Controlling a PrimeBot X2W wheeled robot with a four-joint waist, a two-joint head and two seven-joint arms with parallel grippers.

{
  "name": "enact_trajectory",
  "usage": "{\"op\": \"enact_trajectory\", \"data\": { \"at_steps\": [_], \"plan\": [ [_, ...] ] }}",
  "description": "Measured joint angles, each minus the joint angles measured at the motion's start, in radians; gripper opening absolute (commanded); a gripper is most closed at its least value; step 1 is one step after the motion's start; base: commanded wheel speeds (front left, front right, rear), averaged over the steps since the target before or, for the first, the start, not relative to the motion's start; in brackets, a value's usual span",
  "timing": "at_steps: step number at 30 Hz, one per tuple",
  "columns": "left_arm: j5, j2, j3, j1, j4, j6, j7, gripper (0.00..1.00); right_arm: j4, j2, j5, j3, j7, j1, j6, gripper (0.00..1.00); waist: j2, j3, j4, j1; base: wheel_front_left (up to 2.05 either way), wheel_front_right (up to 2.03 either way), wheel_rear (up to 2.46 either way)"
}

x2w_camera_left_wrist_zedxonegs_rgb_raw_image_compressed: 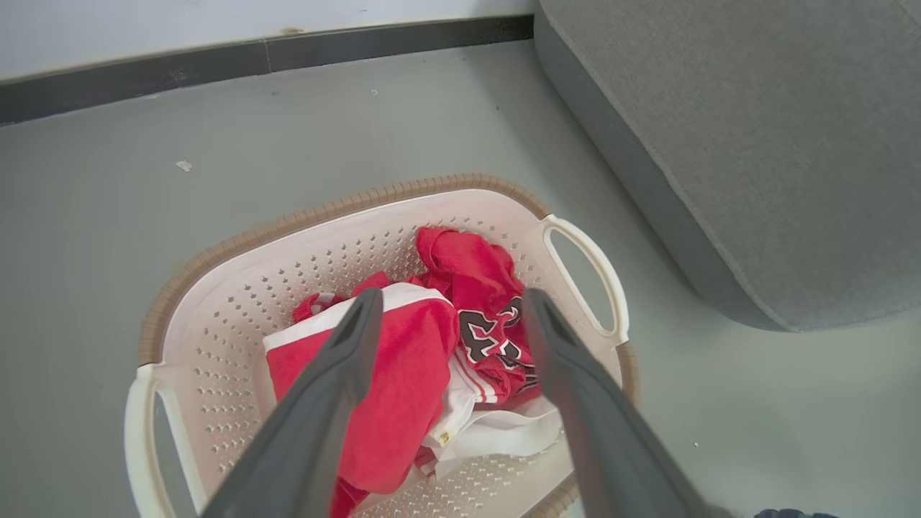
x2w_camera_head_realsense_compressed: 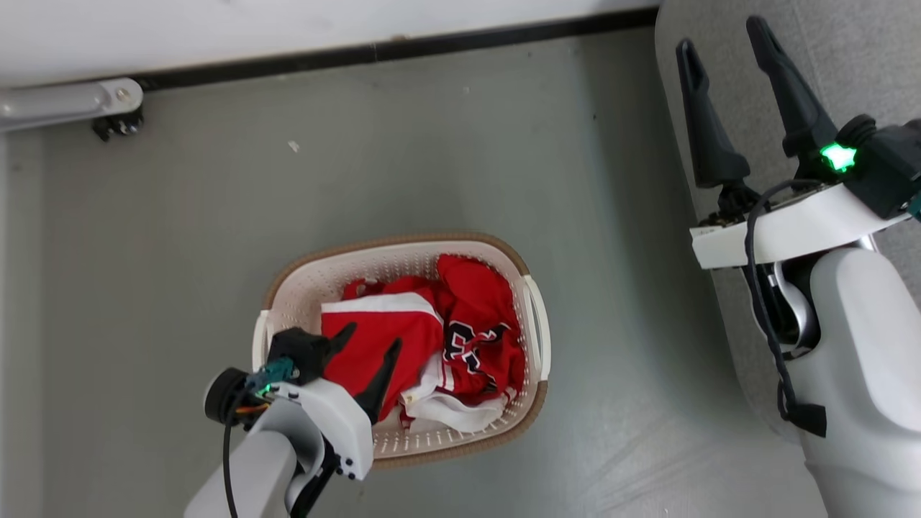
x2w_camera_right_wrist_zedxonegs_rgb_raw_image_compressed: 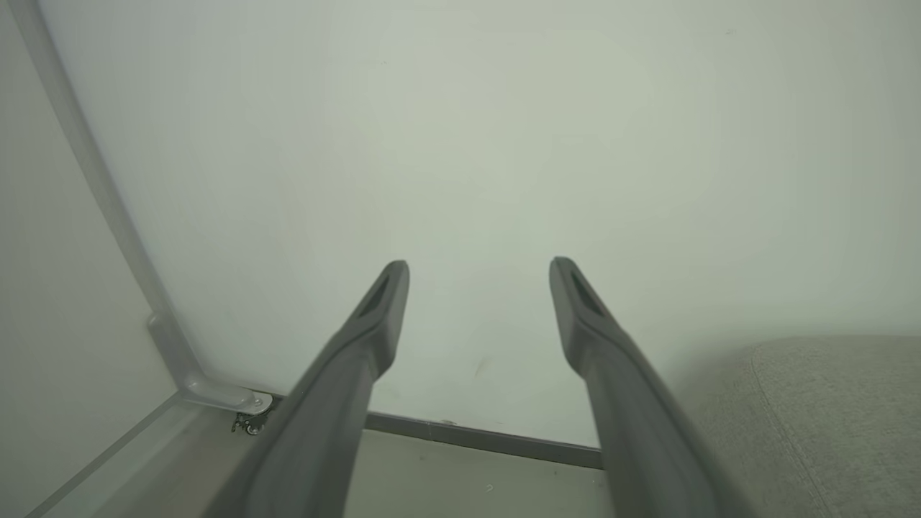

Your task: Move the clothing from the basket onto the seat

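Observation:
The cream-white basket [x2w_camera_head_realsense_compressed: 536, 324] [x2w_camera_left_wrist_zedxonegs_rgb_raw_image_compressed: 216, 302] stands on the grey floor with the red clothing [x2w_camera_head_realsense_compressed: 403, 338] [x2w_camera_left_wrist_zedxonegs_rgb_raw_image_compressed: 403, 360] heaped inside: a plain red piece with a white band beside a jersey [x2w_camera_head_realsense_compressed: 478, 338] [x2w_camera_left_wrist_zedxonegs_rgb_raw_image_compressed: 493, 327] with black-and-white lettering. My left gripper [x2w_camera_head_realsense_compressed: 370, 345] [x2w_camera_left_wrist_zedxonegs_rgb_raw_image_compressed: 450, 302] hovers open just above the plain red piece, holding nothing. The grey seat [x2w_camera_head_realsense_compressed: 813, 65] [x2w_camera_left_wrist_zedxonegs_rgb_raw_image_compressed: 755, 144] [x2w_camera_right_wrist_zedxonegs_rgb_raw_image_compressed: 827, 417] lies to the basket's right. My right gripper [x2w_camera_head_realsense_compressed: 719, 39] [x2w_camera_right_wrist_zedxonegs_rgb_raw_image_compressed: 478, 270] is open and empty, raised over the seat's near edge and facing the wall.
A white wall with a dark baseboard [x2w_camera_head_realsense_compressed: 403, 50] [x2w_camera_left_wrist_zedxonegs_rgb_raw_image_compressed: 216, 61] [x2w_camera_right_wrist_zedxonegs_rgb_raw_image_compressed: 489, 439] runs behind the basket. A grey metal bracket with a small caster [x2w_camera_head_realsense_compressed: 119, 122] [x2w_camera_right_wrist_zedxonegs_rgb_raw_image_compressed: 248, 421] sits at the far left by the wall.

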Motion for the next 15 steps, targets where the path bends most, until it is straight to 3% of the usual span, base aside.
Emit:
{"op": "enact_trajectory", "data": {
  "at_steps": [15],
  "plan": [
    [0.011, 0.007, -0.077, -0.145, 0.093, 0.000, 0.053, 1.00, -0.019, 0.003, 0.000, 0.037, 0.000, -0.122, 0.000, 1.00, 0.0000, 0.158, -0.030, 0.0000, 0.00, 0.00, 0.00]
  ]
}}
